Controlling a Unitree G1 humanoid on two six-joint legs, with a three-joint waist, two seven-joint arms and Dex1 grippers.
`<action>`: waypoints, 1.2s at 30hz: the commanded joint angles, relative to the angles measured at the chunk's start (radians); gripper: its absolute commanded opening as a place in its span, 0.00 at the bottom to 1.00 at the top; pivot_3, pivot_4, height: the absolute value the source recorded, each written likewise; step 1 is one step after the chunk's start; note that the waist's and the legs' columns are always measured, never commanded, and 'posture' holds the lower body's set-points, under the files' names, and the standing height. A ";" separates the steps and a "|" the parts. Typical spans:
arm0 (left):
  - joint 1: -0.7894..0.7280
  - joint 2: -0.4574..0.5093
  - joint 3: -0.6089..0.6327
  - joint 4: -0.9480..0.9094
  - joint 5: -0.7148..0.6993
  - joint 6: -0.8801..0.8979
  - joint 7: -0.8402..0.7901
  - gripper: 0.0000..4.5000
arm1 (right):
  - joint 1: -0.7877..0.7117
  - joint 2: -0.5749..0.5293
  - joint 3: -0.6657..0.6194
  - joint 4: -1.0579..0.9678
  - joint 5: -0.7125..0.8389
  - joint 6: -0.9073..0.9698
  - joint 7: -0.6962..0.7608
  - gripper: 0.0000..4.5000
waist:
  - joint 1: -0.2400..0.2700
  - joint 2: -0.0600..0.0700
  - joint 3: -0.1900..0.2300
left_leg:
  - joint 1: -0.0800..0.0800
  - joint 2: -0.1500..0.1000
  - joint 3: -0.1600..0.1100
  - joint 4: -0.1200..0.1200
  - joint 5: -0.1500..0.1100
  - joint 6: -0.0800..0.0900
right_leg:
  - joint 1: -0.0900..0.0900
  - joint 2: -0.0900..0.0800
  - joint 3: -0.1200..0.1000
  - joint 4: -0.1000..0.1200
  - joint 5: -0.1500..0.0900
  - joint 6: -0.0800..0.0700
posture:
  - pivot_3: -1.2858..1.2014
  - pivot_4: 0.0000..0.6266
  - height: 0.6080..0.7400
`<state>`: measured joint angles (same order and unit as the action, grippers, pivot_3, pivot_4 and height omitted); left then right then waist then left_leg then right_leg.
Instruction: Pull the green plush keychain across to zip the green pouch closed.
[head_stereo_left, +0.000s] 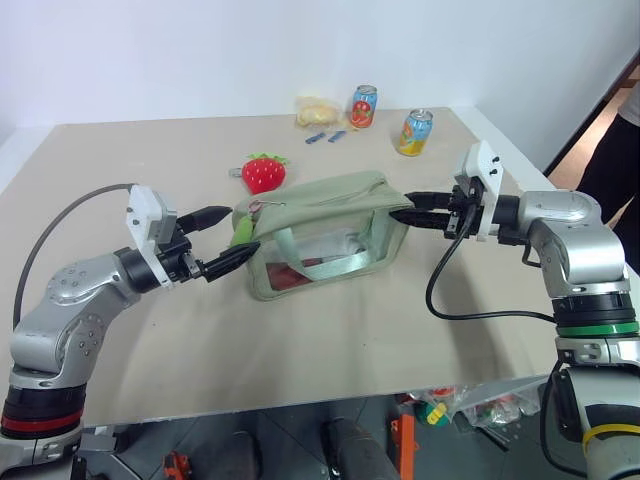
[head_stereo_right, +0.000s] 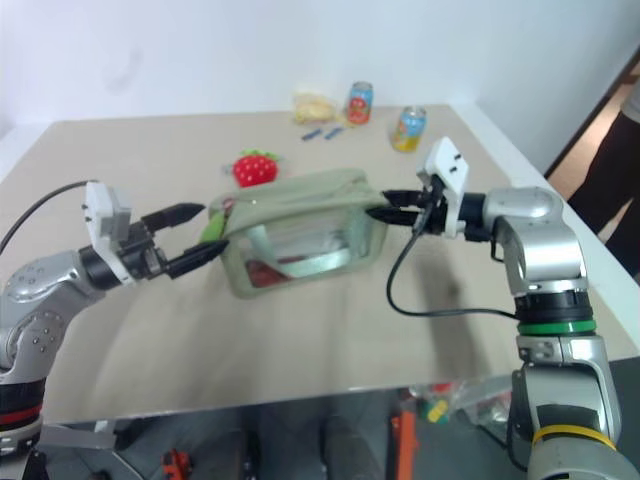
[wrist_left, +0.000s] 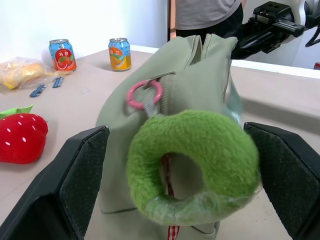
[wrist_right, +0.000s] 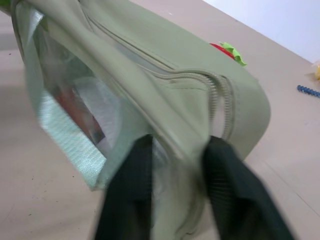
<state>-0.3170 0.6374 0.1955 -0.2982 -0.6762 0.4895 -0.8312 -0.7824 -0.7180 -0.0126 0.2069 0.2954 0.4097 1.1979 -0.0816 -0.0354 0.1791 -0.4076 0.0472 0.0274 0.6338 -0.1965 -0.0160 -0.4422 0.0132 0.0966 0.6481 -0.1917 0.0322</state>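
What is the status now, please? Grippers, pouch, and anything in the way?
Left gripper open around green plush keychain. Right gripper pinching end of green pouch. Zipper not yet closed. Nothing blocks the path.

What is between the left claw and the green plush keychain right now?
Nothing visible. The green plush keychain hangs at the near end of the green pouch, and the left claw is open with a finger on each side of it, not yet touching.
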 joint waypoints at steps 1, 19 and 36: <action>-0.002 0.014 0.026 -0.034 -0.008 0.000 0.009 1.00 | -0.006 -0.001 -0.026 -0.020 0.035 -0.006 0.002 0.01 | 0.000 0.000 0.000 | 0.000 0.000 0.000 0.000 0.000 0.000 | 0.000 0.000 0.000 0.000 0.000 0.000 | 0.52 0.24 1.00; 0.066 0.012 0.074 -0.026 -0.040 0.063 0.092 1.00 | 0.178 -0.076 -0.036 -0.449 0.144 0.178 -0.077 0.01 | 0.000 0.000 0.000 | 0.000 0.000 0.000 0.000 0.000 0.000 | 0.000 0.000 0.000 0.000 0.000 0.000 | 0.52 0.24 1.00; 0.129 0.007 0.180 -0.059 -0.244 0.187 0.160 0.58 | 0.185 -0.096 -0.018 -0.398 0.110 0.087 -0.081 0.00 | 0.001 -0.002 0.001 | 0.000 0.000 0.000 0.001 0.000 -0.001 | 0.000 0.000 0.000 0.000 0.000 0.000 | 0.52 0.24 1.00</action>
<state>-0.1890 0.6425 0.3680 -0.3491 -0.9222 0.6846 -0.6723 -0.5877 -0.7970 -0.0121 -0.1865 0.4067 0.5141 1.1131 -0.0803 -0.0376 0.1802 -0.4076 0.0473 0.0272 0.6342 -0.1969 -0.0166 -0.4423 0.0132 0.0964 0.6476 -0.1921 0.0317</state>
